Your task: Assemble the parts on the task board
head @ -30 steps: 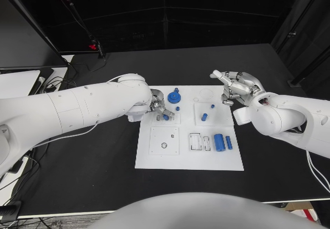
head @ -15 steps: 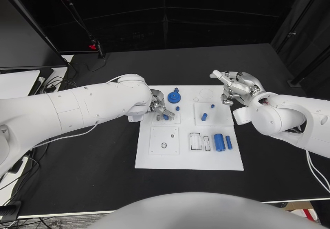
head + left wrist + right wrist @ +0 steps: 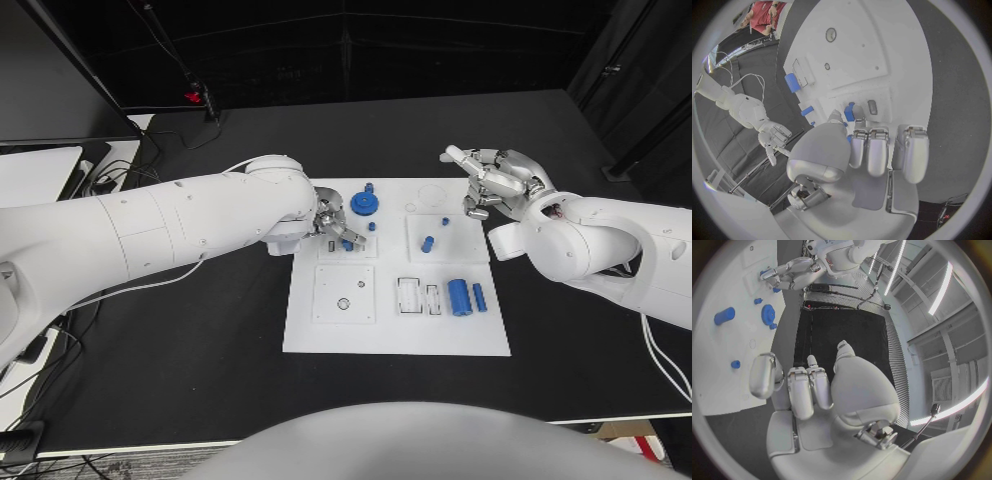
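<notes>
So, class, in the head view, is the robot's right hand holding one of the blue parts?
No, the right hand hovers at the far right edge of the task board with nothing between its fingers.

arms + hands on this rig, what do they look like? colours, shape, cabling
Both arms are bulky, rounded, glossy white shells. A thin white cable runs along the left arm; another trails under the right arm. The left hand and right hand are white with silver metal parts, many-fingered, with rounded segments.

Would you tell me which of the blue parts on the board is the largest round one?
The blue gear-like disc near the board's far edge, just beyond the left hand; the other blue parts are slim pegs or cylinders.
</notes>
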`<state>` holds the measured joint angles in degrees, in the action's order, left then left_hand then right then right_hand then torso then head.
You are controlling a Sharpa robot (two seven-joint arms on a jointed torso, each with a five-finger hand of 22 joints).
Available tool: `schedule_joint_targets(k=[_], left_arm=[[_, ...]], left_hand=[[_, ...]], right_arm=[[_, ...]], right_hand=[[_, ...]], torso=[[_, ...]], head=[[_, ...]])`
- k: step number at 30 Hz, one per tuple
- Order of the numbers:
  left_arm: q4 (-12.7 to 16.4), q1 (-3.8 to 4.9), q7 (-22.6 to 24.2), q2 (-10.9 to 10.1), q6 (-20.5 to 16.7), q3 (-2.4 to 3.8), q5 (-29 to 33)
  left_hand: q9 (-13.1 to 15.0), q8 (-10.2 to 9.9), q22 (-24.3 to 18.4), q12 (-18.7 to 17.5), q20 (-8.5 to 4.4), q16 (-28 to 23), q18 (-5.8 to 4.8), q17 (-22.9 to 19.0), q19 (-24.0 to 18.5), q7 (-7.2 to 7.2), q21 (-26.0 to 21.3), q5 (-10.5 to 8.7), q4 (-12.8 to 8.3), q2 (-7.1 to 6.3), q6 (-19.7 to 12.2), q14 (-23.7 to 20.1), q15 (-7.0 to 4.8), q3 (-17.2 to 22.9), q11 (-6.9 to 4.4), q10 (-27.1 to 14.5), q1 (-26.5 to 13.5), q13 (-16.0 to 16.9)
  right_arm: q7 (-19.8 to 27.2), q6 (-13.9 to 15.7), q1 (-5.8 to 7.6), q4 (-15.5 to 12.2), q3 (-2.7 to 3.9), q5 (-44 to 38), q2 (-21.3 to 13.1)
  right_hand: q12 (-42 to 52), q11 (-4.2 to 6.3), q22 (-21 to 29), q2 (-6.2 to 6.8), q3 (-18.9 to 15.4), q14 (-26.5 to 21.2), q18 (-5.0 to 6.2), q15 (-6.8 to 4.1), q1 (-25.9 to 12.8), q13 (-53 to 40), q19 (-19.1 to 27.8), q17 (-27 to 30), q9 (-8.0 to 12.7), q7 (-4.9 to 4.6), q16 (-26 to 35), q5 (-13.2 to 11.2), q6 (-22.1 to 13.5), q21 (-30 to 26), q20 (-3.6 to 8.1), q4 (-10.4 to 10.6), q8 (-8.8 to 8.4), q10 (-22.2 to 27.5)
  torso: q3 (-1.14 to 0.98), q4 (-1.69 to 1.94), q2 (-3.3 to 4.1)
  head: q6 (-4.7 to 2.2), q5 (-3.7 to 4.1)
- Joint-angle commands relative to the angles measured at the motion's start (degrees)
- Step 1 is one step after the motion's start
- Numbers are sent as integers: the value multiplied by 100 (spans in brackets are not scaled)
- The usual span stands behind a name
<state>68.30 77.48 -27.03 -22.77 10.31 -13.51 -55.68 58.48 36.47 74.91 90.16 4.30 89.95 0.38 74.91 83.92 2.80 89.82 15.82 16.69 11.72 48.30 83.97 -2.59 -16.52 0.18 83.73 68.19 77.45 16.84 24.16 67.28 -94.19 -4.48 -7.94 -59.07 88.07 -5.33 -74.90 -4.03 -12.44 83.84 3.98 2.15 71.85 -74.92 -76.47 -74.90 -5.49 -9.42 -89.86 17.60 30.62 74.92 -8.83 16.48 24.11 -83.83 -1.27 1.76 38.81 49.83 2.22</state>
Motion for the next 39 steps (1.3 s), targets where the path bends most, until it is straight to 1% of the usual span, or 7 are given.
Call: schedule_joint_targets(k=[1,5,10,14,19,24,39], left_arm=[[9,-4,70,-2,54,-3,28],[15,-4,86,0,100,-3,32],[1,-4,91,17,140,-3,37],[-28,-5,89,27,162,-3,39],[-37,-5,84,25,185,-3,39],[-31,-5,75,24,140,-3,39],[-9,-5,108,11,-27,-3,39]], left_hand=[[41,44,1509,-16,1,5,-38,1509,608,-2,18,-17,2,51,-36,603,0,-27,-58,627,-4,1255],[77,84,1509,-16,-1,5,-38,1509,608,-6,18,-15,4,61,-42,603,-2,-35,-60,627,-2,1255],[86,90,1509,-16,-2,5,-38,1509,608,-7,18,-14,7,75,-53,603,-3,-37,-61,627,-6,1255],[69,48,1509,-16,-4,5,-38,1509,608,2,18,-10,10,111,-128,603,-4,-55,-56,627,-25,1255],[-7,-43,1509,-16,-3,5,-38,1509,608,30,18,-14,13,132,-186,603,3,-122,-33,627,-106,1255],[-56,-81,1509,-16,3,5,-38,1509,608,52,18,-25,16,150,-194,603,15,-211,-12,627,-245,1255],[-43,-43,1509,-16,10,5,-38,1509,608,56,18,-44,8,180,-170,603,24,-261,-5,627,-335,1255]], right_arm=[[19,-49,7,-8,3,16,3],[17,-45,7,-6,3,16,4],[13,-44,7,-2,3,16,5],[12,-45,7,-2,3,16,6],[8,-47,7,-3,3,15,2],[3,-51,7,-1,3,15,5],[-10,-65,6,8,2,15,21]], right_hand=[[3,-39,-829,-54,-27,616,52,37,-6,-1217,35,-1510,-9,-105,-14,13,-48,-37,3,5,34,-207],[3,-39,-829,-54,-27,616,52,37,-6,-1217,35,-1510,-9,-105,-14,13,-48,-37,3,5,34,-207],[3,-39,-829,-54,-27,616,52,37,-6,-1217,35,-1510,-9,-105,-14,13,-48,-37,3,5,34,-207],[3,-39,-829,-54,-27,616,52,37,-6,-1217,35,-1510,-9,-105,-14,13,-48,-37,3,5,34,-207],[3,-39,-829,-54,-27,616,52,37,-6,-1217,35,-1510,-9,-105,-14,13,-48,-37,3,5,34,-207],[3,-39,-829,-55,-28,616,52,37,-6,-1216,35,-1510,-9,-105,-14,13,-50,-38,3,4,38,-205],[1,-40,-829,-58,-31,616,53,38,-6,-1211,36,-1510,-9,-105,-14,14,-54,-39,2,2,49,-201]], torso=[[-1,3,2],[1,-3,0],[1,0,-2],[2,-4,-2],[1,2,1],[1,3,1],[2,0,-1]], head=[[10,4],[14,-7],[11,-1],[12,5],[8,15],[3,8],[-8,19]])
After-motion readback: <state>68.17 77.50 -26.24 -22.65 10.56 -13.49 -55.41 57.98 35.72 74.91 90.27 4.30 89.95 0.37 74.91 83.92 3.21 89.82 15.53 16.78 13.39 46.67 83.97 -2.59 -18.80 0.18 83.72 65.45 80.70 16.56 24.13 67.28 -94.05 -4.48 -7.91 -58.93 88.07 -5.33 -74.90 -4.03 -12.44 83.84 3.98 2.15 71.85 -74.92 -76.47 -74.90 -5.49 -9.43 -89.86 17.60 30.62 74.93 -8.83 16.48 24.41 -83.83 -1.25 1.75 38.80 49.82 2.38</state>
